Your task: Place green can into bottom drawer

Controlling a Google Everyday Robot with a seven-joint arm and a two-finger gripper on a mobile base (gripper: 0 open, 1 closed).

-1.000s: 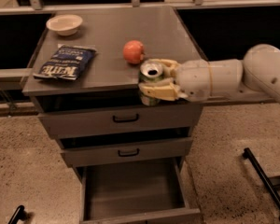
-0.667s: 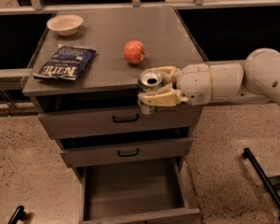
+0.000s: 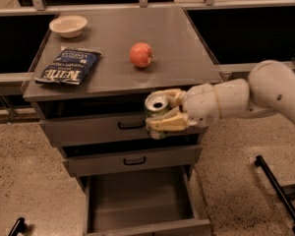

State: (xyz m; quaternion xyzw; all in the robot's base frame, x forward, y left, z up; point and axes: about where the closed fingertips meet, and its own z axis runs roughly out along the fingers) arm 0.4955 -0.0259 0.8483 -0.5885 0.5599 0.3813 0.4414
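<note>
My gripper (image 3: 163, 113) is shut on the green can (image 3: 156, 107), holding it upright with its silver top up. The can hangs in the air in front of the top drawer, off the cabinet's front edge and above the open bottom drawer (image 3: 137, 200). The bottom drawer is pulled out and its plain grey inside shows nothing in it. My white arm (image 3: 246, 95) reaches in from the right.
On the cabinet top (image 3: 182, 43) lie a red apple (image 3: 140, 54), a blue chip bag (image 3: 69, 66) and a white bowl (image 3: 68, 25). The two upper drawers with black handles (image 3: 132, 126) (image 3: 134, 161) are shut. A black base leg (image 3: 278, 191) lies on the floor at right.
My gripper has carried the can off the cabinet top, forward and down, until it hangs in front of the top drawer.
</note>
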